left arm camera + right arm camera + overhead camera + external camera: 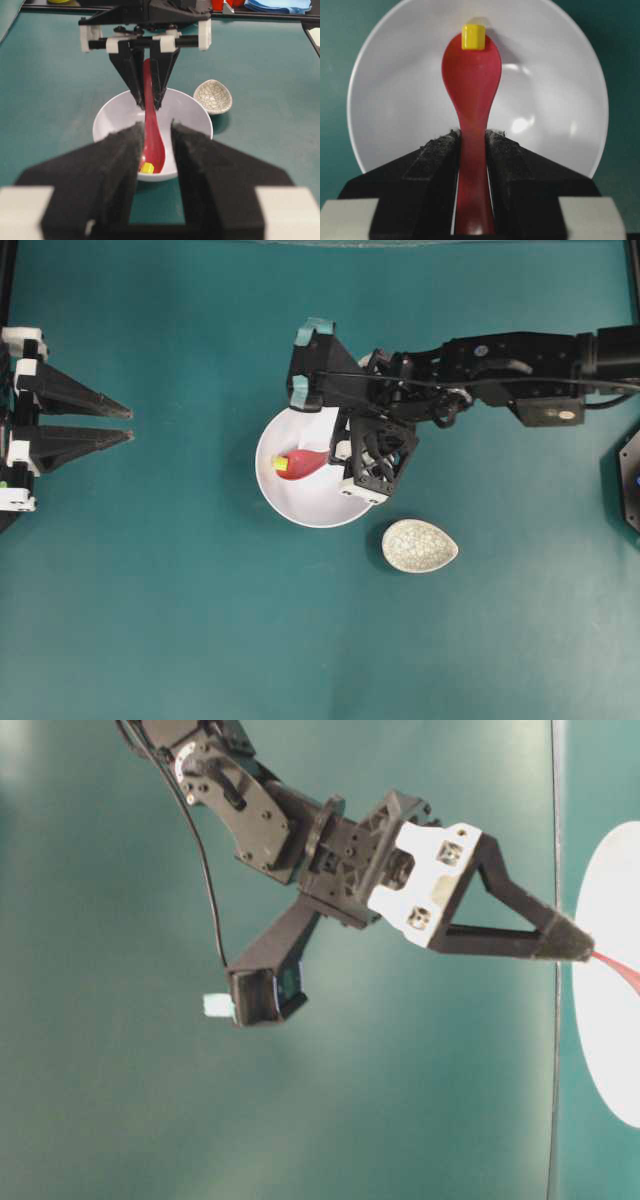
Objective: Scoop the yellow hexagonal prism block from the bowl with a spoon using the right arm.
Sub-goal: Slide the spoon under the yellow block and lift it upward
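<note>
We find the left tool (130,423) at the left edge of the bench (150,620), well apart from the dishes, its two pointed fingers spread with nothing between them. In its own wrist view the padded fingers (117,165) frame the scene ahead without touching anything.

Moving rightward, the bowl (275,495) stands near the middle of the bench. Inside it we see the scoop of the spoon (305,462), and the yellow hexagonal prism block (281,464) sits at the far tip of that scoop, toward the bowl's left wall. The right wrist view confirms this: the block (472,37) lies on the front lip of the spoon (471,85), over the white interior of the bowl (555,100). We cannot tell whether the scoop rests on the bowl's floor or is lifted clear of it.

The right tool (471,145) is clamped on the spoon's handle, one pad pressed against each side. The right arm (500,365) reaches in from the right edge, above the bowl's right rim.

Just to the lower right of the bowl, apart from it, is a small speckled teardrop dish (420,545); we see nothing in it.

The bench surface is plain teal. A dark fixture (630,480) shows at the right edge.
</note>
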Available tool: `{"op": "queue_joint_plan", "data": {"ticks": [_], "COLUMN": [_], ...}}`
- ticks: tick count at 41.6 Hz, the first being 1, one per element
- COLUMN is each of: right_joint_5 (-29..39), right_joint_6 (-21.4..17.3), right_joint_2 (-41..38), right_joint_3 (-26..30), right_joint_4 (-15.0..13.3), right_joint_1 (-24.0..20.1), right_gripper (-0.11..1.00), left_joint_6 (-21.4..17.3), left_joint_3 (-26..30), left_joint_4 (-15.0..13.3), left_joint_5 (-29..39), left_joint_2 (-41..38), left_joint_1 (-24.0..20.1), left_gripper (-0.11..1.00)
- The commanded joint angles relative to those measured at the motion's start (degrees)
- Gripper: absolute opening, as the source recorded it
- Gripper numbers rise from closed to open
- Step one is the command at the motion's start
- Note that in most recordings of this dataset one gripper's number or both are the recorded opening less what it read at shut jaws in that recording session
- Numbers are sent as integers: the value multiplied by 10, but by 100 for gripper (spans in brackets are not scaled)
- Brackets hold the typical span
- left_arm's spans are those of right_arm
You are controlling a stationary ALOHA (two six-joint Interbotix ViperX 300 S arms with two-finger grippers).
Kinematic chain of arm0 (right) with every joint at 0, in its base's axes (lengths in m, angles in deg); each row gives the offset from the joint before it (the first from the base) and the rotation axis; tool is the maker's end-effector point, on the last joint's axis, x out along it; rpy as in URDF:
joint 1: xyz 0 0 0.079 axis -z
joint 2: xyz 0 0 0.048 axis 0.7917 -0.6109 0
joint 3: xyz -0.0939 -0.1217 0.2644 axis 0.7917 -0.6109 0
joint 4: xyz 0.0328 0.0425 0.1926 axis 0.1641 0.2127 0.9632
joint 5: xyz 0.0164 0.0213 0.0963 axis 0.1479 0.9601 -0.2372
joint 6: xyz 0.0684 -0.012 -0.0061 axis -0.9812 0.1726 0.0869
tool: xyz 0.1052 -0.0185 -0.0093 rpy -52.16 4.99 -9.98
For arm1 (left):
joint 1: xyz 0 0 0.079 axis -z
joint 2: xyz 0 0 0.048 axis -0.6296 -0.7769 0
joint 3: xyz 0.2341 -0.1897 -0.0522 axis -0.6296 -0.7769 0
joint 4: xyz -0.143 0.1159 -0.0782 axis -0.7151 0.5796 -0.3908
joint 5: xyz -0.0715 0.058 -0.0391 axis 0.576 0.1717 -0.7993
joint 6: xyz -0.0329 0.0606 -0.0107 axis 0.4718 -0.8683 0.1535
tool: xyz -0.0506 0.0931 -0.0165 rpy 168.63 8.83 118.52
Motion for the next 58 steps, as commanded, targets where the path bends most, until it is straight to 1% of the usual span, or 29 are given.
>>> {"op": "queue_joint_plan", "data": {"ticks": [1, 14, 27, 35, 44, 58], "right_joint_5": [-22, -110, -224, -282, -306, -306], "right_joint_6": [-1, -1, -1, -2, -2, 0], "right_joint_2": [28, 77, 143, 182, 215, 264], "right_joint_3": [-6, -84, -171, -214, -238, -243], "right_joint_4": [2, 2, 2, 11, 11, 11], "right_joint_1": [-4, -13, -22, -28, -42, -45], "right_gripper": [25, 25, 25, 25, 25, 25], "left_joint_6": [0, 1, 1, 1, 1, 0], "left_joint_3": [7, 11, 11, 11, 11, 11], "left_joint_4": [2, 2, 2, 2, 1, 2], "left_joint_5": [-5, -10, -11, -11, -11, -11], "left_joint_2": [-4, -4, -2, -2, -1, -4], "left_joint_1": [-1, -1, -1, -1, -1, -1], "left_gripper": [27, 27, 27, 27, 27, 27]}}
